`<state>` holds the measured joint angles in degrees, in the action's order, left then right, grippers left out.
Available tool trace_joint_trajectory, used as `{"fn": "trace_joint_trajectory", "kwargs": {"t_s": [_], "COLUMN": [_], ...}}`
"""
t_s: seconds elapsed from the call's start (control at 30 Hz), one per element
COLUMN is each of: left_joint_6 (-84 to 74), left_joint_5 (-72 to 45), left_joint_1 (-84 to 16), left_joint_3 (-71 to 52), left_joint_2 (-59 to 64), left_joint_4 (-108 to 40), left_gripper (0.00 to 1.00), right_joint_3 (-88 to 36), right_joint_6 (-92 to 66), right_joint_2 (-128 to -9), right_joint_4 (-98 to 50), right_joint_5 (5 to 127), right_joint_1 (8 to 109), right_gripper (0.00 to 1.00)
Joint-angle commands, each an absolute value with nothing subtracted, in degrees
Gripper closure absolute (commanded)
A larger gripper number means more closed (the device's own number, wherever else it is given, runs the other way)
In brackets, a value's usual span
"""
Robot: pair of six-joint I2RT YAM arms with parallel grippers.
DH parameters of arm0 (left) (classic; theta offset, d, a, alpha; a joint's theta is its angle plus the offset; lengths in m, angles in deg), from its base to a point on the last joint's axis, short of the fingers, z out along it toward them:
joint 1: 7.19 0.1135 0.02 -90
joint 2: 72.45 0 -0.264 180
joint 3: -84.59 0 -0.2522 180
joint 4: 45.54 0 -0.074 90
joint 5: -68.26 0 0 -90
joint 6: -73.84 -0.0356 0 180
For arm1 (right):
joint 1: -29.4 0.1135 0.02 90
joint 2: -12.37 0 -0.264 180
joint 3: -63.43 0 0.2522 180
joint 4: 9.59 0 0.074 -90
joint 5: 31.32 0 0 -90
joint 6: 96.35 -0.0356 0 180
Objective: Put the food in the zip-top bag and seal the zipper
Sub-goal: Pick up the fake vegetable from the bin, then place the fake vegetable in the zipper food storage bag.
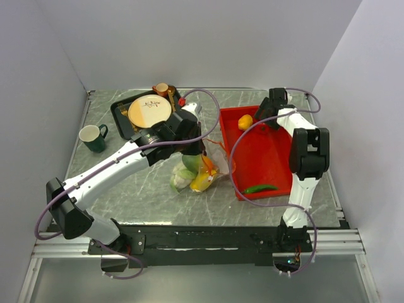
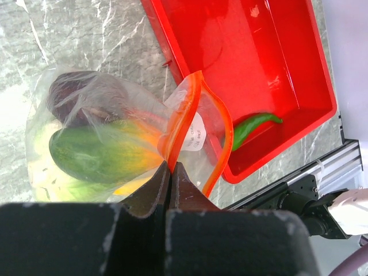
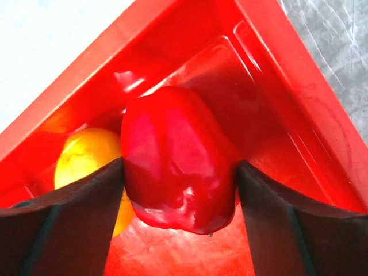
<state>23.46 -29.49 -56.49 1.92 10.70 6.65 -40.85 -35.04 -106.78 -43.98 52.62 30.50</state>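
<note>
On the grey-green marbled table top (image 1: pixel 126 196), closed in by plain pale walls at left, far side and right. At far left, a black tray (image 1: pixel 120 113) carrying a beige plate (image 1: pixel 150 110), with a brown cup (image 1: pixel 161 89) just behind and a dark green mug (image 1: pixel 93 137) near the left wall. Right of centre, a red tray (image 1: pixel 271 158) holding the green chili (image 1: pixel 260 188) at its near end. Between the trays, the zip-top bag (image 1: pixel 196 173), stuffed with green, yellow and dark purple food. Left gripper (image 2: pixel 171 168) clenched on the zipper (image 2: pixel 183 118), mouth agape beside the red tray's wall. Right gripper (image 3: pixel 179 190) closing around the red pepper (image 3: pixel 175 161) in the tray's far corner, a yellow fruit (image 3: pixel 86 158) just beside, partly hidden behind a finger.
</note>
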Motion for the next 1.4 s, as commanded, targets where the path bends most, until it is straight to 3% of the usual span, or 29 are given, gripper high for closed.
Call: {"fn": "trace_joint_trajectory", "kwargs": {"t_s": [0.0,0.1,0.27,0.57,0.83,1.0,1.37], "left_joint_6": [22.95,23.57,24.79,25.76,26.38,26.47,27.17], "left_joint_5": [-28.69,-29.04,-29.74,-30.27,-29.04,-28.16,-28.52], "left_joint_1": [-56.23,-56.32,-56.32,-56.32,-56.32,-56.32,-56.32], "left_joint_3": [3.96,3.08,2.11,-0.09,0.35,2.89,3.51], "left_joint_2": [9.55,8.76,8.24,7.01,8.23,9.9,10.52], "left_joint_4": [4.17,4.07,4.87,4.96,4.16,3.99,4.34], "left_gripper": [0.99,0.99,0.99,0.99,0.99,0.99,0.97], "right_joint_3": [-36.12,-30.07,-24.26,-7.73,1.15,4.67,5.55], "right_joint_6": [-34.92,-34.48,-34.04,-34.39,-38.17,-41.33,-40.02], "right_joint_2": [-101.9,-97.59,-90.14,-65.28,-45.67,-41.16,-44.41], "right_joint_4": [-41.39,-38.66,-38.04,-36.27,-36.54,-35.22,-33.82], "right_joint_5": [54.55,55.78,56.75,67.63,77.4,81.61,83.47], "right_joint_1": [30.19,30.19,30.1,30.54,37.38,43.98,55.4], "right_gripper": [0.38,0.54,0.64,0.68,0.69,0.69,0.69]}}
